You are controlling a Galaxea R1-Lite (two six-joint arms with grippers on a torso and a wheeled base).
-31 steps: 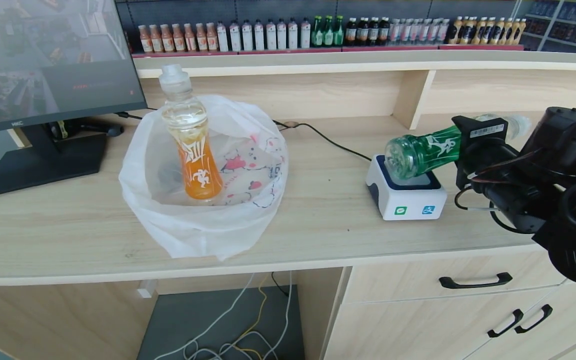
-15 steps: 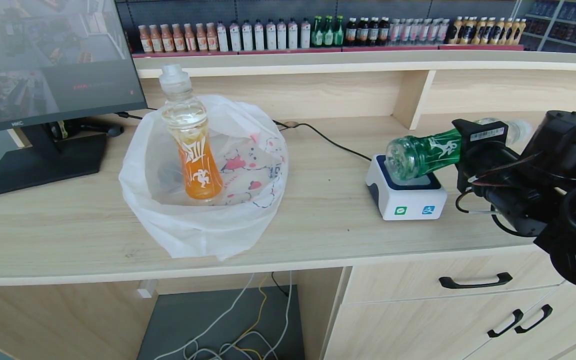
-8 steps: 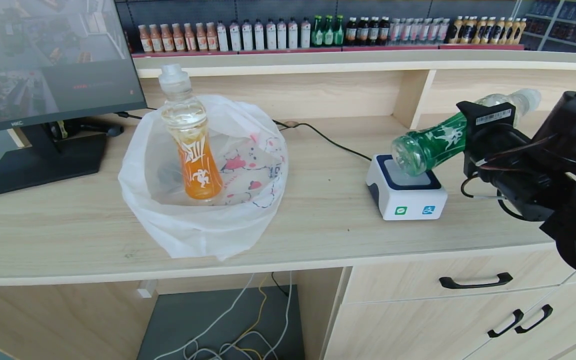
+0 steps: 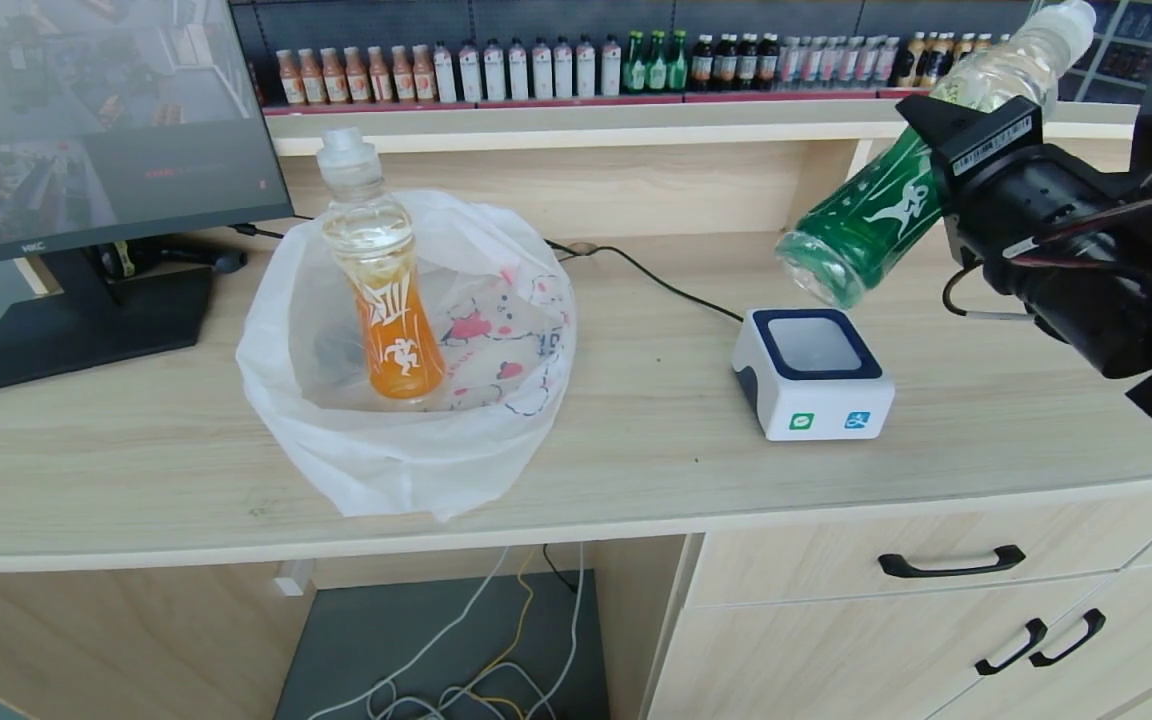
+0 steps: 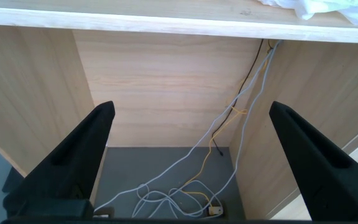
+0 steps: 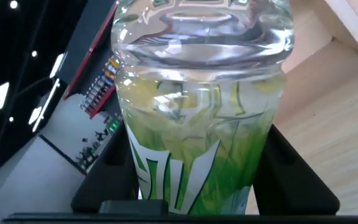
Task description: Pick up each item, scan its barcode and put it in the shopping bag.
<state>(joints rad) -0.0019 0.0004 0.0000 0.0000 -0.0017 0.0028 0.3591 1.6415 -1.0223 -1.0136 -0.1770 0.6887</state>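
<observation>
My right gripper [image 4: 946, 135] is shut on a green bottle [image 4: 866, 225], held tilted in the air above and right of the white barcode scanner [image 4: 813, 375], base down toward it. In the right wrist view the green bottle [image 6: 197, 143] sits between the two black fingers [image 6: 110, 174]. A white shopping bag [image 4: 406, 360] stands open on the counter's left middle, with an orange bottle [image 4: 381, 280] upright inside. My left gripper [image 5: 191, 162] hangs open below the counter edge, facing the cable space.
A monitor [image 4: 86, 130] on a black stand fills the counter's back left. A black cable [image 4: 656, 280] runs across the counter to the scanner. A raised shelf with a wooden divider [image 4: 826, 195] borders the back. Drawers with black handles [image 4: 951, 565] lie below on the right.
My right gripper has lifted the green bottle up off the scanner and tilted it steeper, cap end high. The bag and orange bottle have not moved.
</observation>
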